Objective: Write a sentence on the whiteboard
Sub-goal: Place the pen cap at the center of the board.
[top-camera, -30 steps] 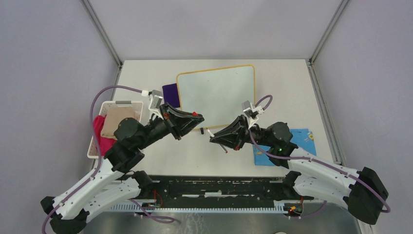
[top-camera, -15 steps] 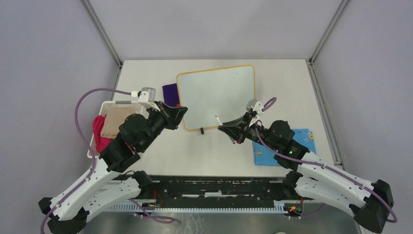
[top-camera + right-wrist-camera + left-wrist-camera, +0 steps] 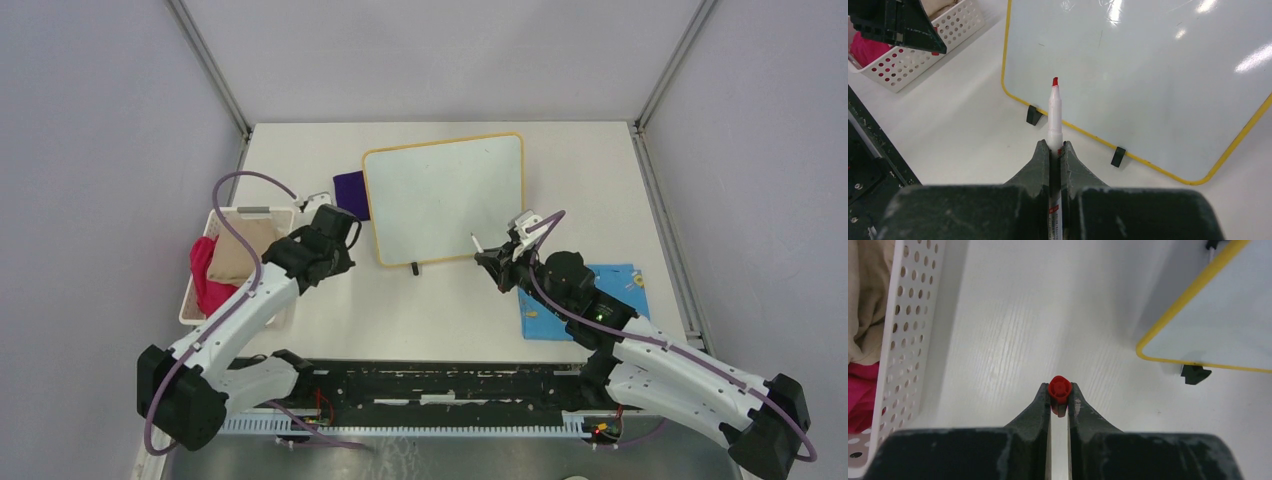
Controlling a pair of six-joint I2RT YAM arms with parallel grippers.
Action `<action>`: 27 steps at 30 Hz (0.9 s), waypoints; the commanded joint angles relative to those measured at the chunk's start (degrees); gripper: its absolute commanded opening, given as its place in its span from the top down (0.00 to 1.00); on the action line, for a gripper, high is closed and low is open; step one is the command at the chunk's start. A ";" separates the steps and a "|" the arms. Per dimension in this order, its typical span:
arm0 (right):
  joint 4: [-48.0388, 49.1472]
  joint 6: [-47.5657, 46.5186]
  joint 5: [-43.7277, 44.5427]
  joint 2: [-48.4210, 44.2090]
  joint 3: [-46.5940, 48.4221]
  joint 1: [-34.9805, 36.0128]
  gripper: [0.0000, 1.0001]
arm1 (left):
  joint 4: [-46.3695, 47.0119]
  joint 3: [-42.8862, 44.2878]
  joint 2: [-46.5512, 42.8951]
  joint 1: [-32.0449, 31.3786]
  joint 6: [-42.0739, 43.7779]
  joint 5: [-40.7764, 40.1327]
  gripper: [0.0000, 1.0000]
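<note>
The whiteboard [image 3: 445, 198] lies at the table's middle back, yellow-framed and blank; no sentence shows on it. It also shows in the left wrist view [image 3: 1218, 325] and the right wrist view [image 3: 1148, 75]. My right gripper [image 3: 497, 260] [image 3: 1055, 146] is shut on a white marker [image 3: 1054, 115]. The marker is uncapped and its red tip [image 3: 1055, 81] hangs over the board's near edge, between the two black feet [image 3: 1033, 114]. My left gripper [image 3: 332, 243] [image 3: 1059, 390] is shut on the marker's red cap [image 3: 1059, 388], above bare table between the basket and the board.
A white perforated basket [image 3: 196, 300] [image 3: 908, 315] with beige and pink cloths stands at the left. A purple cloth [image 3: 349, 190] lies by the board's left edge. A blue patterned cloth [image 3: 627, 283] lies under my right arm. A black rail runs along the near edge.
The two grippers have drawn apart. My left gripper has pulled back left toward the basket with the red cap. My right gripper has carried the marker up to the board's near edge.
</note>
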 commanded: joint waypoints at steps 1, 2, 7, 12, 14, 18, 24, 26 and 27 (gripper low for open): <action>3.13 -0.99 -0.35 -0.76 -1.16 -0.03 1.00 | 6.32 -1.42 5.07 4.15 2.23 5.05 0.98; 3.46 -1.02 -0.88 -0.70 -1.35 0.01 1.00 | 7.13 -1.47 7.36 5.17 2.42 5.78 0.98; 3.25 -1.05 -1.48 -0.98 -1.79 -0.01 1.00 | 10.46 0.96 17.09 6.77 4.41 4.70 0.97; 3.51 -0.98 -2.19 -2.06 -2.31 0.01 1.00 | 12.13 2.65 22.90 7.29 4.96 4.75 0.96; 3.51 -1.20 -2.01 -2.20 -2.14 0.07 1.00 | 12.68 3.22 24.66 7.58 5.55 5.40 0.96; 3.42 -1.48 -1.88 -2.21 -1.50 0.02 1.00 | 13.84 3.17 27.11 7.73 5.75 6.35 0.93; 2.59 -2.24 -1.74 -2.04 0.01 0.05 1.00 | 14.99 1.05 28.00 9.17 5.49 7.72 0.90; 2.46 -2.45 -1.45 -1.74 0.17 0.00 1.00 | 15.10 0.24 28.04 9.85 5.40 8.17 0.89; 2.46 -2.45 -1.47 -1.65 0.19 0.03 1.00 | 15.11 0.01 28.05 10.15 5.33 8.45 0.89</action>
